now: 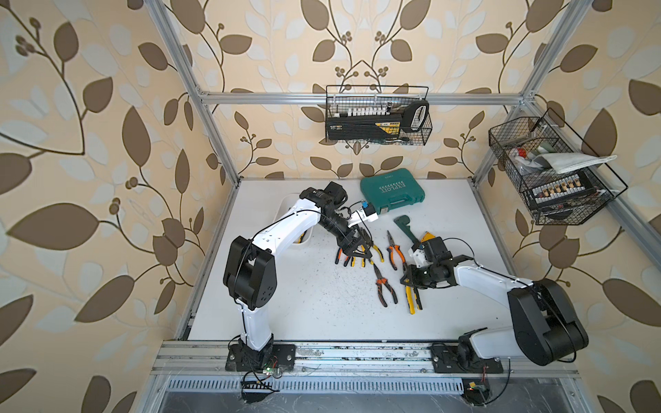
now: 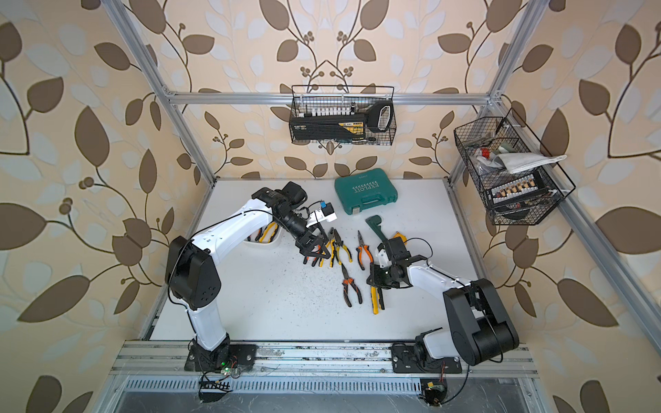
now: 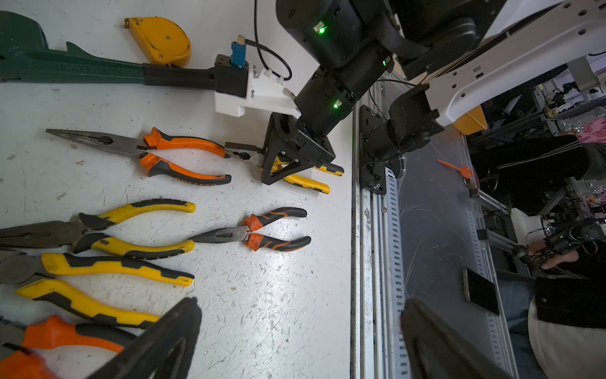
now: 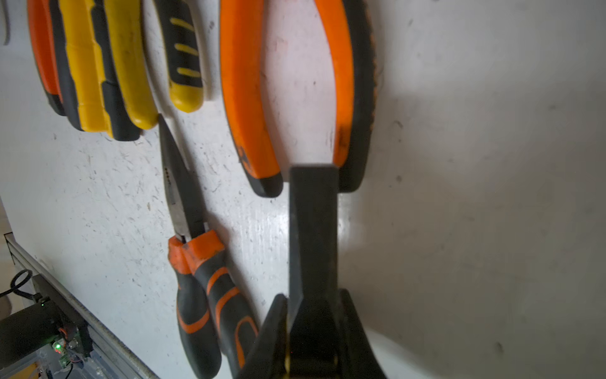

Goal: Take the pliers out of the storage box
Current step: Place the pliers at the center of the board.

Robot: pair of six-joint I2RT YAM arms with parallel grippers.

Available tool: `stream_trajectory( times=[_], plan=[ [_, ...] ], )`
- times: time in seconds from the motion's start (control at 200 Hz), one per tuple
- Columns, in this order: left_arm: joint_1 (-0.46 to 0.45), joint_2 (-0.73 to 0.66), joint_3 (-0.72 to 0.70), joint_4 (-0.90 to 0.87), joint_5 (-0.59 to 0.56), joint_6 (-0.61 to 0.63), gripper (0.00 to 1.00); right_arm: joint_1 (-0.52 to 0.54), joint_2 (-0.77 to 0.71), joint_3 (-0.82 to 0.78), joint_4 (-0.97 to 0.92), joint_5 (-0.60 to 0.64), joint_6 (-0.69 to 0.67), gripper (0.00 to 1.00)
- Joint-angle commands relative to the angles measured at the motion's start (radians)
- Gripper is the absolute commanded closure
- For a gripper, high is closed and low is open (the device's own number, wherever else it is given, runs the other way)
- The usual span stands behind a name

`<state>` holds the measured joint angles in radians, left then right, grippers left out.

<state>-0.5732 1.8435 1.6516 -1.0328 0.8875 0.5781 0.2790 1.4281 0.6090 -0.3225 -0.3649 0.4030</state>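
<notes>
1. The left arm (image 1: 286, 225) reaches from its near-left base, elbow raised, forearm slanting down toward the middle of the table (image 1: 322, 311); the right arm (image 1: 483, 282) comes in low from the near-right base, wrist bent down
2. The yellow-and-black pliers (image 1: 411, 299) run far-to-near, handles toward the near edge, dark head at the far end. The other pliers (image 1: 396, 252) lie in a loose row, mostly aligned likewise. A yellow-handled pair (image 2: 267, 231) lies in the storage box (image 1: 286, 202), far left, partly hidden by the left arm
3. The left gripper (image 1: 357, 254) hangs over the row's left cluster, jaws spread wide, holding nothing. The right gripper (image 4: 313, 295) pinches the yellow-and-black pliers' metal head
</notes>
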Motion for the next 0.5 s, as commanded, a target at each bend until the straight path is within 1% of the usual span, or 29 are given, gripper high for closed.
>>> stream_trajectory(
  times=[0.0, 0.075, 0.125, 0.215, 0.325, 0.38, 0.495],
  plan=[
    [0.006, -0.049, -0.007, -0.021, 0.021, 0.031, 0.01, 0.001, 0.053, 0.01, 0.023, -0.028, 0.002, 0.91],
    [0.007, -0.048, -0.007, -0.017, 0.011, 0.029, 0.01, 0.002, 0.068, 0.014, 0.015, -0.043, 0.001, 0.88],
    [0.008, -0.049, -0.007, -0.016, 0.007, 0.028, 0.01, 0.002, 0.074, 0.017, 0.008, -0.045, 0.002, 0.82],
    [0.008, -0.05, -0.008, -0.018, 0.001, 0.028, 0.01, 0.001, 0.07, 0.029, -0.023, -0.041, 0.007, 0.79],
    [0.008, -0.049, -0.007, -0.018, 0.001, 0.028, 0.01, 0.002, 0.032, 0.034, -0.056, -0.039, 0.016, 0.65],
    [0.008, -0.048, -0.006, -0.017, 0.001, 0.028, 0.01, 0.002, 0.001, 0.032, -0.066, -0.026, 0.024, 0.56],
    [0.008, -0.046, 0.0, -0.013, 0.003, 0.026, 0.01, 0.002, -0.051, 0.032, -0.088, -0.006, 0.027, 0.55]
  ],
)
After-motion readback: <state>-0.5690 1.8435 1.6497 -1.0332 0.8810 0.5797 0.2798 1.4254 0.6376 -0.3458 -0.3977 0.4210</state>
